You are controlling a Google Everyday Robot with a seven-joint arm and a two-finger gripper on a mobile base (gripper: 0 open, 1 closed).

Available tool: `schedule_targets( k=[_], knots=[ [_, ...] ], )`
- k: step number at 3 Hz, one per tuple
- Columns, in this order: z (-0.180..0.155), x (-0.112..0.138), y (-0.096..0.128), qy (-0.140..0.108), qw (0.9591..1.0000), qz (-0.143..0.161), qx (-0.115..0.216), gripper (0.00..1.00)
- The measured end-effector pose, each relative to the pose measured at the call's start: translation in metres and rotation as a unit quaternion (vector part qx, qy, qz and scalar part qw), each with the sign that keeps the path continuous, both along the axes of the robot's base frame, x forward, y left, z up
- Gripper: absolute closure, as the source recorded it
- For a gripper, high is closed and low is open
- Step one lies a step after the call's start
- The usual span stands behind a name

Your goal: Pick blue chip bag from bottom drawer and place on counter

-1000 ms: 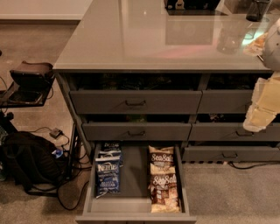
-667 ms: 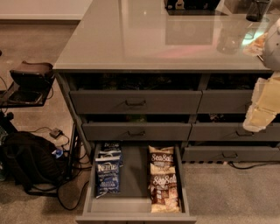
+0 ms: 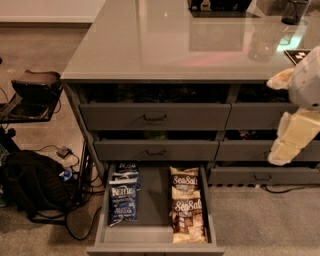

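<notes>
The bottom drawer (image 3: 152, 200) is pulled open at the foot of the drawer bank. A dark-blue "Kettle" chip bag (image 3: 122, 200) lies flat on its left side, with a second blue bag (image 3: 128, 168) just behind it. Two tan-brown "Sea Salt" bags (image 3: 184, 182) (image 3: 188, 220) lie on the right side. The glossy pale-grey counter (image 3: 165, 45) spans the top. My gripper (image 3: 289, 142) hangs on the white arm at the right edge, level with the middle drawers, well right of and above the open drawer, holding nothing that I can see.
Two upper drawers with dark bar handles (image 3: 155, 118) (image 3: 156, 150) stand slightly ajar. A black bag (image 3: 30, 185) and cables lie on the floor at left, below a dark stool (image 3: 36, 85). A dark cup (image 3: 295, 10) and a dark object (image 3: 220, 5) stand at the counter's far edge.
</notes>
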State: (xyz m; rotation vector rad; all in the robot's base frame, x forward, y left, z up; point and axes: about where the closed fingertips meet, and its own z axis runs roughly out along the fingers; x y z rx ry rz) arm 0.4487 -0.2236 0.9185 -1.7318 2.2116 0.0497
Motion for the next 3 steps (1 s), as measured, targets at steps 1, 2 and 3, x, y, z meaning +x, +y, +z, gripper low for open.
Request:
schedule_targets(
  k=[1,2,3],
  knots=[
    [-0.054,0.025,-0.005,0.013,0.9985,0.02,0.049,0.0],
    [-0.1,0.062,-0.009,0.014,0.996,0.038,0.079,0.0],
    [-0.149,0.096,-0.007,0.031,0.9942,0.045,0.092,0.0]
  ],
)
